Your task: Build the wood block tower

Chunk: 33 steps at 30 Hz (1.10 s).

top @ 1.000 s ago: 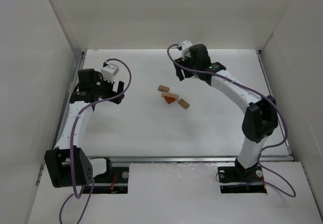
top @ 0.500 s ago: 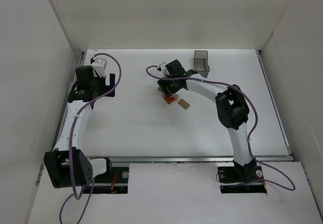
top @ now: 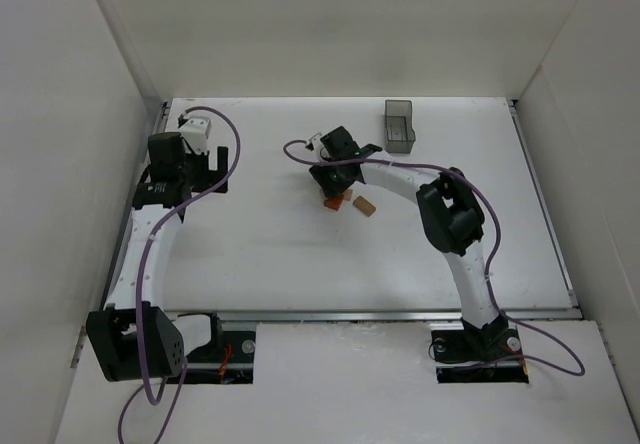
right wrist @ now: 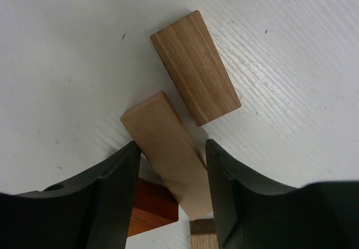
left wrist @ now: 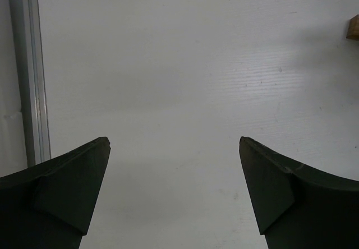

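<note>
My right gripper has its jaws closed against both sides of a pale tan block that lies slanted over the orange roof piece. A darker tan block lies just beyond the fingertips, and the end of another block shows below. From above, the right gripper covers the cluster; the orange piece and one tan block show beside it. My left gripper is open and empty over bare table, at the far left.
A translucent dark grey bin stands at the back, right of the blocks. A metal rail runs along the table's left edge beside my left gripper. A block corner shows at the right edge of the left wrist view.
My right arm swung from the back of the table, uncovering the grey bin, and came down over the block cluster. My left gripper shifted slightly back and left.
</note>
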Available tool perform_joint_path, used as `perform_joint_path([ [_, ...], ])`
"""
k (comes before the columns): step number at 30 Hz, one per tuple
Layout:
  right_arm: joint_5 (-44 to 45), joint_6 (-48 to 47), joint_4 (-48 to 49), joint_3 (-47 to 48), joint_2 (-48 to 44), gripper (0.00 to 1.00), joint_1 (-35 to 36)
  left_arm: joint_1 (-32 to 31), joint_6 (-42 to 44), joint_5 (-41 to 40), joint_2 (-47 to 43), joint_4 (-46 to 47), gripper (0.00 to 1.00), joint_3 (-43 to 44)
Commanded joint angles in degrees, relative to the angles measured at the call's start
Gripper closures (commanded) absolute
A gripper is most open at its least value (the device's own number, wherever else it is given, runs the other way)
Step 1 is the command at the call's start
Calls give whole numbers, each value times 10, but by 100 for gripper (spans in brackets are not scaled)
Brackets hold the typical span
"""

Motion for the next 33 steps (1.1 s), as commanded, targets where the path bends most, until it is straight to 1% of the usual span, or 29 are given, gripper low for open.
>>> perform_joint_path([
  [1,2,5,14,-1,-6,45,8,-1,10,20,-10,8,0,-6],
  [2,2,5,14,-7,-12,50,8,-1,10,25,-10,3,0,-6],
  [4,2,5,14,-14,-12,57,13,-1,17,30,-10,3,2,-6],
  [5,2,5,14,-14,-18,63,13,-1,17,30,-10,3,2,-6],
  [7,7,5,14,-14,-18,68,13,-1,32,49,-10,-3,3,-6],
  [8,7,5,14,-14,-18,70,13,-1,38,49,-10,-3,3,-6],
  [13,2,5,14,-8,-18,70,13,-6,62,101,-4,-29,3,-6],
  [15,2,5,14,-8,-18,77,13,-6,74,117,-4,-36,3,-6],
  [16,2,5,14,-8,-18,84,13,-6,79,131,-4,-41,5,-6],
  [17,2,5,14,-8,-18,85,18,-6,88,137,-4,-41,5,-6],
  [18,2,5,14,-8,-25,85,19,-6,88,142,-4,-41,7,-6],
  [21,2,5,14,-8,-40,89,24,-6,100,147,-4,-41,7,-6],
  [23,2,5,14,-3,-48,89,24,-6,106,147,-4,-41,7,-6],
  [27,7,5,14,3,-67,92,24,-6,127,147,-4,-47,7,0],
  [28,7,5,19,3,-72,94,24,-6,133,147,-4,-47,7,5],
  [33,-23,10,69,-15,-132,95,24,-6,167,142,-10,-47,7,17],
])
